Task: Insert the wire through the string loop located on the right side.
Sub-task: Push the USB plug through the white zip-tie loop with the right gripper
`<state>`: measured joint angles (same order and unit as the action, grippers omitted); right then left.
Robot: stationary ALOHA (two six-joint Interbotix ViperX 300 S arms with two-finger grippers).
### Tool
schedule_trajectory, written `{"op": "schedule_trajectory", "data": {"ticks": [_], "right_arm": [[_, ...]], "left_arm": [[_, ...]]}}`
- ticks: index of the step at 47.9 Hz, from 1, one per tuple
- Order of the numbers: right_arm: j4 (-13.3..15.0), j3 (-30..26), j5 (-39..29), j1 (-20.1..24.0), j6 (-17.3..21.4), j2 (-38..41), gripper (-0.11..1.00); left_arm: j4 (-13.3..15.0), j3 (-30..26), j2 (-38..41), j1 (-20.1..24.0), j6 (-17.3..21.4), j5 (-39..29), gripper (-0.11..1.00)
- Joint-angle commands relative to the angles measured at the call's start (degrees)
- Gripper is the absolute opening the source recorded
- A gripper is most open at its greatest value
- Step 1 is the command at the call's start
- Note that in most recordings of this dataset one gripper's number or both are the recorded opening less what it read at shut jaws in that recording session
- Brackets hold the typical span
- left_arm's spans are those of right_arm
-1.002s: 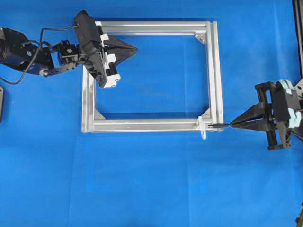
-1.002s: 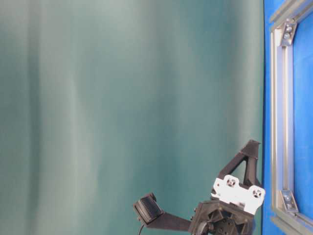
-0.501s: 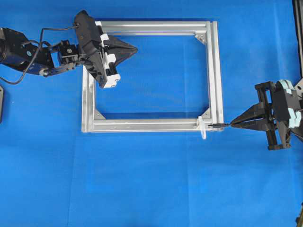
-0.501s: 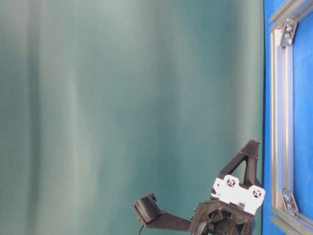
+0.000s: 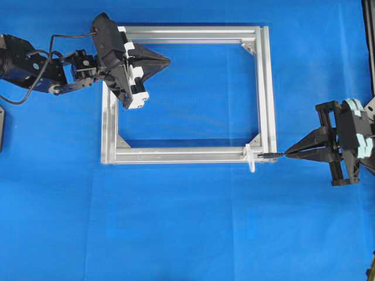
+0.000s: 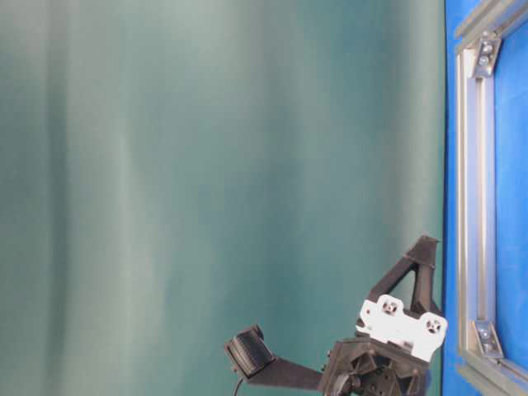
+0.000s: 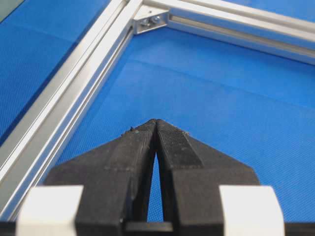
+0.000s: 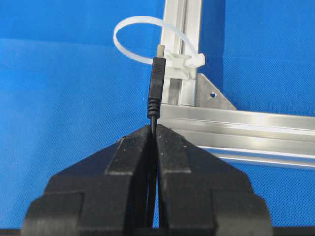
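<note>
Right now your right gripper (image 8: 153, 129) is pinched tight on the wire (image 8: 156, 83), with the plug tip sticking straight out ahead of the fingertips. Directly beyond that tip sits the string loop (image 8: 135, 39), a white band tied to the aluminium frame (image 8: 236, 123) at its near corner. From the wrist view the plug's nose seems to reach the loop's near edge but has not clearly passed into it; you cannot tell from these pictures whether it is just inside or just short.

Everything turns on one relation: the wire's long axis points forward from the tool, while the loop's opening bulges off to the left of that line, with the tie's clasp and the frame rail on the right. So the next push probably wants a slight shift left before going forward, or the plug may ride up against the clasp or the corner bracket (image 8: 209, 96).

Ahead and to the left of the tool you have open blue tabletop (image 5: 193, 222); to the right, the frame's rail crosses close beneath the fingertips, so keep clear of it.

Your left gripper (image 5: 167, 60) is pressed together on nothing, hovering over the far corner of the frame, well apart from the loop. The right arm is plainly nearer.
</note>
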<state>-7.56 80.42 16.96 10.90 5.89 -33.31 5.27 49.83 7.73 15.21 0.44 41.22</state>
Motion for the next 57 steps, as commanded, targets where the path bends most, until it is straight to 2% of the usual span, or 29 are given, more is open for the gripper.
{"op": "schedule_trajectory", "data": {"ticks": [1,33,42,57], "right_arm": [[0.09,-0.53,0.44,0.0,-0.09,0.0,-0.04],[0.09,-0.7,1.14,0.0,-0.09,0.44,-0.04],[0.09,-1.23,4.57,0.0,-0.09,3.69,-0.04],[0.0,-5.19,13.36,0.0,-0.09,14.15,-0.04]], "left_arm": [[-0.18,-0.44,-1.76,-0.18,-0.09,0.35,0.0],[-0.18,-0.44,-1.76,-0.09,-0.09,0.35,0.0],[-0.09,-0.44,-1.76,-0.18,-0.09,0.35,0.0],[-0.09,-0.44,-1.76,-0.35,-0.18,0.62,0.0]]}}
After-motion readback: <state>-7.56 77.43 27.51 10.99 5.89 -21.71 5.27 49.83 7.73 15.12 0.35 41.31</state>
